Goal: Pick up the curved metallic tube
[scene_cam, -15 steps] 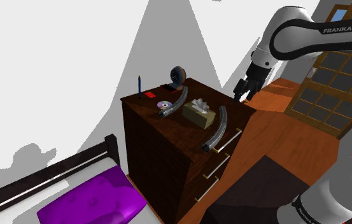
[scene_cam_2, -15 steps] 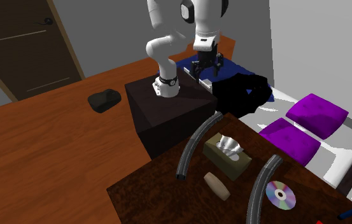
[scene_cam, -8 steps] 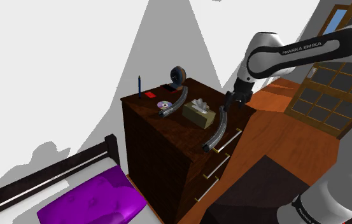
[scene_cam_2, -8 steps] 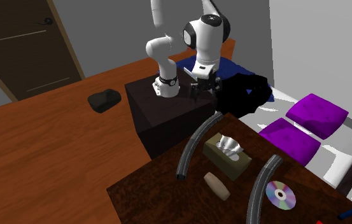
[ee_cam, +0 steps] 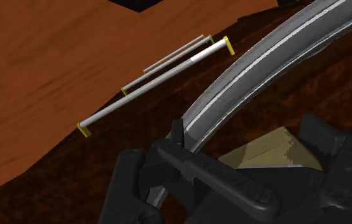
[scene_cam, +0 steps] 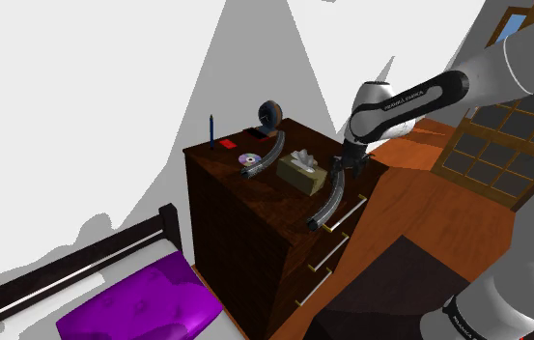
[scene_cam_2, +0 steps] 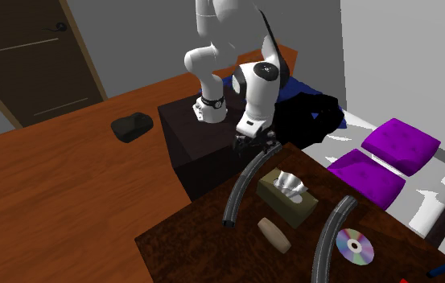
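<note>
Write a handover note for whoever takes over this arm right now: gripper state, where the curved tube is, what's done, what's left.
Gripper: open, low over the dresser, one finger over one end of the curved tube, not clasping it.
Curved tube: lying flat on the dresser top along the drawer-side edge, beside the tissue box. A second curved tube lies on the box's other side.
Done: most of the approach to the tube.
Left: line up, close on the tube, then lift it.
</note>
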`<action>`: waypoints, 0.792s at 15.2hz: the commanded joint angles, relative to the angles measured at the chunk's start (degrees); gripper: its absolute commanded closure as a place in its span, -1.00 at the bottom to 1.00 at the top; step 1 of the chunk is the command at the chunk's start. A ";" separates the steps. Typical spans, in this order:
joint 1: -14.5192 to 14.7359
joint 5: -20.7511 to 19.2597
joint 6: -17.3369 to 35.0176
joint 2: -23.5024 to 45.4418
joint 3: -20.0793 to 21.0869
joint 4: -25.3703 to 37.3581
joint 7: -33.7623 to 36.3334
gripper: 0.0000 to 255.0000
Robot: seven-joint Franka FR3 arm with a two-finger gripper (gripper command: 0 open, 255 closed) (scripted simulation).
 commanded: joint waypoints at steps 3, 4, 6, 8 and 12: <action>-0.82 -0.97 3.68 8.48 -0.90 3.36 2.97 -1.00; -0.81 -0.93 4.42 9.09 -0.91 3.22 2.95 -1.00; -0.81 -0.85 5.91 10.33 -0.91 2.98 2.92 -1.00; -0.83 -0.76 7.38 11.60 -0.89 2.78 2.88 -1.00; -0.86 -0.65 9.26 13.31 -0.85 2.60 2.82 -1.00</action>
